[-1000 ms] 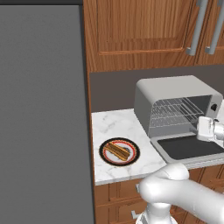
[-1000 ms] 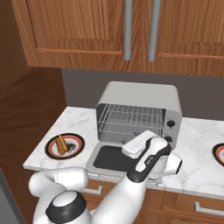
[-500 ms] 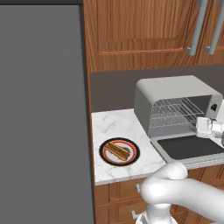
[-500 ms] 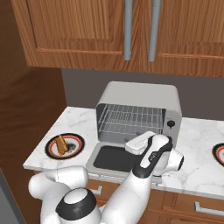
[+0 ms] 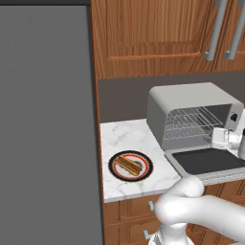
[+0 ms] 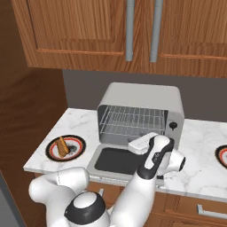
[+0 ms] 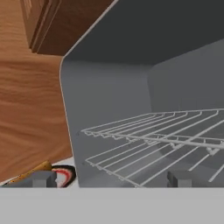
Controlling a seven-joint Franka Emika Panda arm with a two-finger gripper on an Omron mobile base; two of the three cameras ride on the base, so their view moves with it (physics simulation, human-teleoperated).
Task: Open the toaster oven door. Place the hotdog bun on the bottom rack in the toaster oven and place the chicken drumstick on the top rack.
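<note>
The toaster oven (image 5: 191,103) (image 6: 142,104) stands on the marble counter. Its door (image 5: 208,160) (image 6: 116,160) lies folded down flat, and two bare wire racks (image 7: 153,144) show inside. My gripper (image 6: 138,142) (image 5: 220,138) (image 7: 113,179) hovers just above the lowered door, facing the oven mouth, open and holding nothing. To the oven's left a round plate (image 5: 146,165) (image 6: 77,144) carries the striped tan hotdog bun (image 5: 125,164) (image 6: 61,146). The chicken drumstick is not in view.
Wooden wall cabinets (image 6: 133,31) hang above the oven. A tall grey panel (image 5: 45,124) closes off the left of the counter. Another plate (image 6: 221,155) sits at the right edge. The counter's front edge (image 5: 143,194) runs close below the plate.
My hand has drifted very slightly upward in front of the oven. The door, the plate and the food have not moved.
</note>
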